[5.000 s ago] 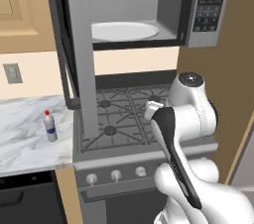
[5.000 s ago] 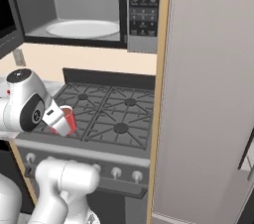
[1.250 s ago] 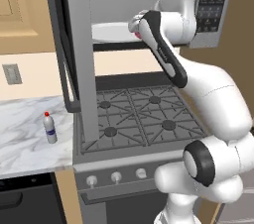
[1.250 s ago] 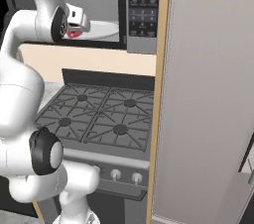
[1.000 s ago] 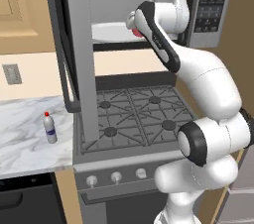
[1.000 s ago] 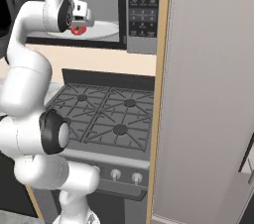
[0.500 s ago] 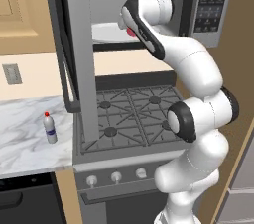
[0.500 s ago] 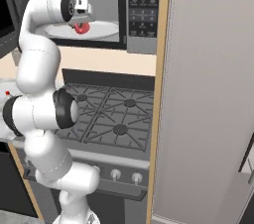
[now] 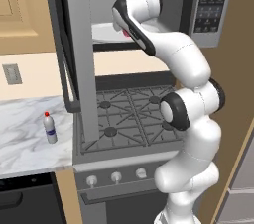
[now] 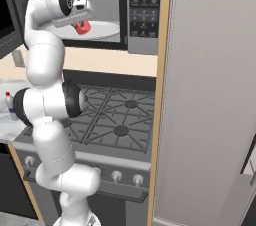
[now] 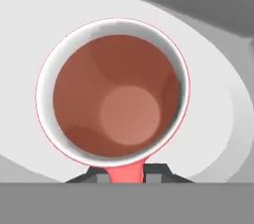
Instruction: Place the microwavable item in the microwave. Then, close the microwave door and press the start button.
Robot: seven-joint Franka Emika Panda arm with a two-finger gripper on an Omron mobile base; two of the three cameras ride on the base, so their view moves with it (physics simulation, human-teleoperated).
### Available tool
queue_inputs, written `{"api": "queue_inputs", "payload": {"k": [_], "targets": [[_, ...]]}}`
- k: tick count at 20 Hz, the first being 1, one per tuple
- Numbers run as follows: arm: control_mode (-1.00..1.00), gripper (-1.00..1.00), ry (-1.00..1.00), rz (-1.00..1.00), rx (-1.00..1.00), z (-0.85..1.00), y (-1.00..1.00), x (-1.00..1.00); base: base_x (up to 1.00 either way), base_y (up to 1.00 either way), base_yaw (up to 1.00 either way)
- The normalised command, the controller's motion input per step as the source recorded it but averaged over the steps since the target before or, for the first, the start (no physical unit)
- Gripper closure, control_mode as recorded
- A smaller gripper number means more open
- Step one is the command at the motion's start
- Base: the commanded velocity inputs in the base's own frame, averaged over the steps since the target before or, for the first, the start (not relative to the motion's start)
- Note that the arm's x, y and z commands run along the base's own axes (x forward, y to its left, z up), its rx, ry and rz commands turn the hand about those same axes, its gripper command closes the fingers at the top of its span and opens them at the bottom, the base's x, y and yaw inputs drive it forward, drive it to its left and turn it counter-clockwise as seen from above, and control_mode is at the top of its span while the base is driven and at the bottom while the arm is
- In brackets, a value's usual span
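Red cup (image 11: 114, 89) with white rim, reddish-brown inside, lighter round spot at bottom. White turntable plate (image 11: 218, 104). Microwave (image 9: 211, 7) steel grey, pale grey interior, dark keypad panel (image 10: 144, 2) with small light buttons. Microwave door (image 9: 74, 44) grey frame, black glass. Stove (image 9: 129, 119) grey with dark grates, silver knobs. Table (image 9: 25, 139) white-grey marble veining. Bottle (image 9: 48, 128) light grey, red cap, blue label. Wall beige, cabinets tan wood. Arm white, dark joints.
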Motion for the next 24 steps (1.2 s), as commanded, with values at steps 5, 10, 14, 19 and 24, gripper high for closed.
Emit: {"api": "queue_inputs", "payload": {"k": [5,10,14,19,24], "targets": [[-1.00,1.00,0.02,0.02,-0.07,-0.09,0.00,0.27,0.00,0.00,0.00],[-1.00,-1.00,0.00,0.02,-0.07,-0.03,0.00,0.03,0.00,0.00,0.00],[-1.00,-1.00,-0.10,0.03,-0.04,0.00,0.00,0.00,0.00,0.00,0.00],[-1.00,-1.00,-0.21,0.03,-0.05,0.00,0.00,-0.20,0.00,0.00,0.00],[-1.00,-1.00,-0.28,0.03,-0.07,0.00,0.00,-0.58,0.00,0.00,0.00]]}}
